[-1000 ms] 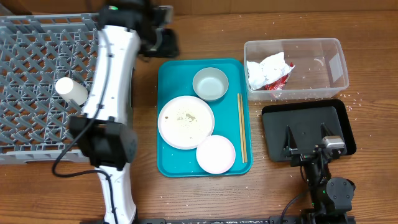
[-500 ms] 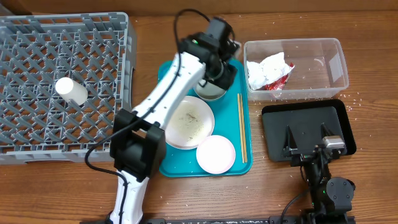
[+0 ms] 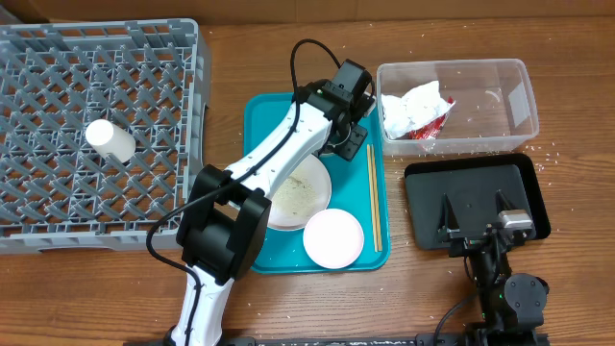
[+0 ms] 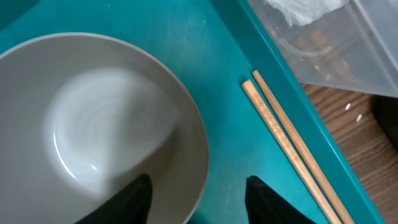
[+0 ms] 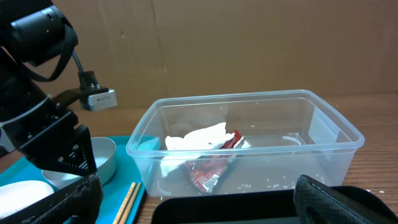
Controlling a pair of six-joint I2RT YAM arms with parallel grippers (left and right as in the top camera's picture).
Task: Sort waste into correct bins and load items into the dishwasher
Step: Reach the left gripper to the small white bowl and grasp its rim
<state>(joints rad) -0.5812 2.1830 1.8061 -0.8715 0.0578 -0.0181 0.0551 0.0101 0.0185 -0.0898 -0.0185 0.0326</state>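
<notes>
Toward the far edge, mid-counter, my left arm stretches up from the near edge across the teal tray [image 3: 258, 108], wrist tipped down. The left gripper [image 4: 199, 196] is spread apart, astride the rim of the grey bowl [image 4: 93, 124], which sits upright and empty on the tray. At the near right corner, my right gripper [image 3: 474, 226] rests, fingers apart.

A strip of bare teal tray [image 4: 217, 93] runs between the grey bowl [image 4: 93, 124] and the chopsticks [image 4: 283, 130]; right of those, the clear bin [image 4: 348, 56] blocks.
</notes>
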